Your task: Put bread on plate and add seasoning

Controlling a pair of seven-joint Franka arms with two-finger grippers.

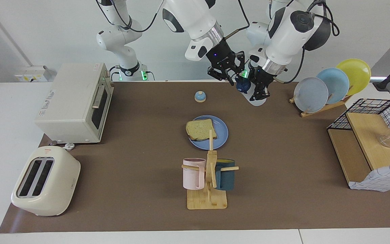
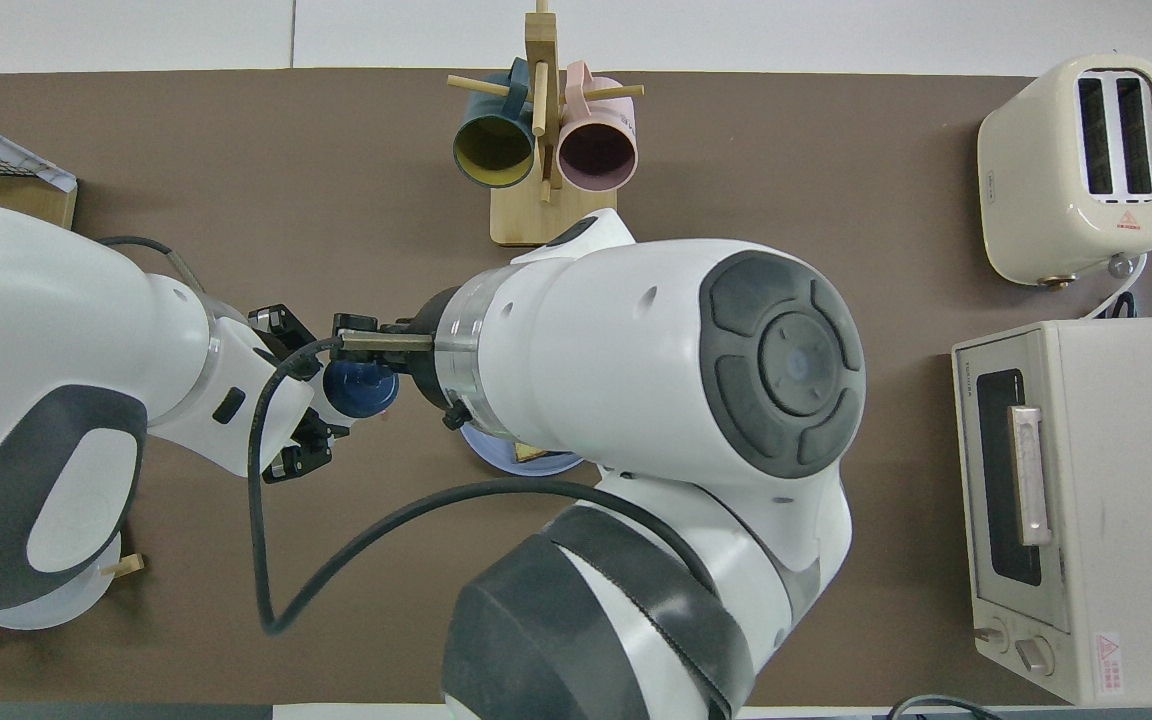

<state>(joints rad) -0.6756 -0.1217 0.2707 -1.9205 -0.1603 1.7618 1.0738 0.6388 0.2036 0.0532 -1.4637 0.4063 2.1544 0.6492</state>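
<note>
The bread (image 1: 200, 129) lies on the blue plate (image 1: 221, 135) at the table's middle; in the overhead view the right arm covers all but the plate's rim (image 2: 526, 464). My left gripper (image 1: 261, 90) is shut on the seasoning (image 1: 257, 100), a white bottle held tilted above the mat near the robots, toward the left arm's end. Its dark blue cap (image 1: 243, 85) points at my right gripper (image 1: 235, 77), which sits right at the cap (image 2: 361, 388). Whether the right gripper grips the cap does not show.
A small domed bell (image 1: 200, 96) sits nearer the robots than the plate. A mug rack (image 1: 208, 179) stands farther out. Toaster oven (image 1: 74, 103) and toaster (image 1: 44, 181) fill the right arm's end; a plate rack (image 1: 330, 84) and wire basket (image 1: 371, 142) the left arm's end.
</note>
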